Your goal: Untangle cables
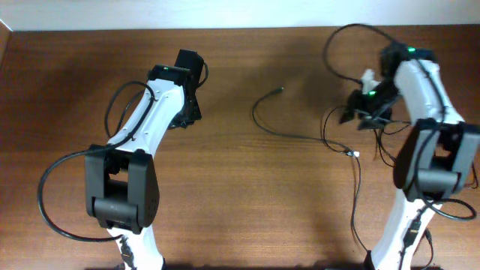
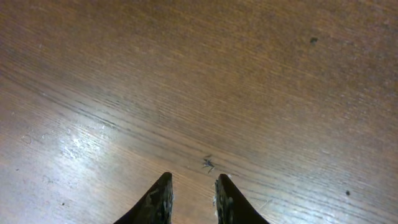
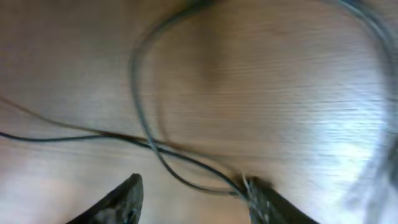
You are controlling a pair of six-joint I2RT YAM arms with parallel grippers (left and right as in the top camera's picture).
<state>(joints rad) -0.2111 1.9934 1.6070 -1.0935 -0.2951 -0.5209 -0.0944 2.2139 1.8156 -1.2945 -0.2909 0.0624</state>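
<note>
The cables (image 1: 300, 137) lie in loose black loops on the right half of the desk (image 1: 240, 210). The right pincer (image 3: 194, 180) gapes wide over them, one strand reaching a fingertip. The left pincer (image 2: 193, 177) stands slightly parted, holding nothing.

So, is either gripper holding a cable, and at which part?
Left gripper: nothing held, jaws empty over the table. Right gripper: open around the cables; one strand runs up to it, but the blur hides any grip.

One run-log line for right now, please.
left gripper: slightly open, empty, over table | right gripper: open, cables at one fingertip, ungrasped
</note>
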